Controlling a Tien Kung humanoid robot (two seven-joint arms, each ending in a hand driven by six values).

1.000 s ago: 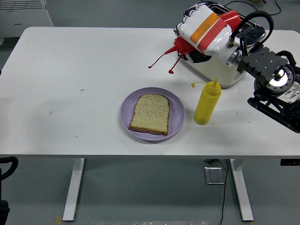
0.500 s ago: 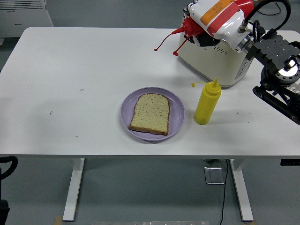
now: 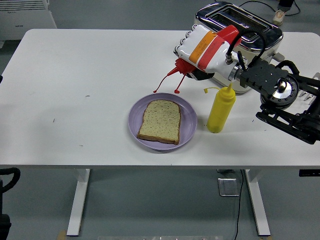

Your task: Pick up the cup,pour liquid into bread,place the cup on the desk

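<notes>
Right at the near edge, the white tabletop (image 3: 75, 125) is bare except for a few small dark specks, and only black bits of the left arm show at the left edge of the picture. Just beyond sits the purple plate (image 3: 186, 131) with a slice of bread (image 3: 160, 121) lying flat on it, its top looking dry and clean so far. Beside the plate on the right stands a yellow squeeze bottle (image 3: 220, 111), upright, untouched. Above and behind it, the right hand (image 3: 202, 50) comes in from the right, fingers wrapped around a red squeeze bottle (image 3: 181, 67), the thing doing duty as the cup. It's tipped nozzle-down toward the plate, with thin red strands dangling from the tip (image 3: 165, 83), hanging just short of the plate's far rim. So the pick-up looks done, the pour is only getting lined up, and setting the bottle down is left. Farther back, a cream and chrome toaster (image 3: 240, 20) sits behind the hand. Past the tabletop, grey floor and a white unit (image 3: 25, 17) at the top left.
</notes>
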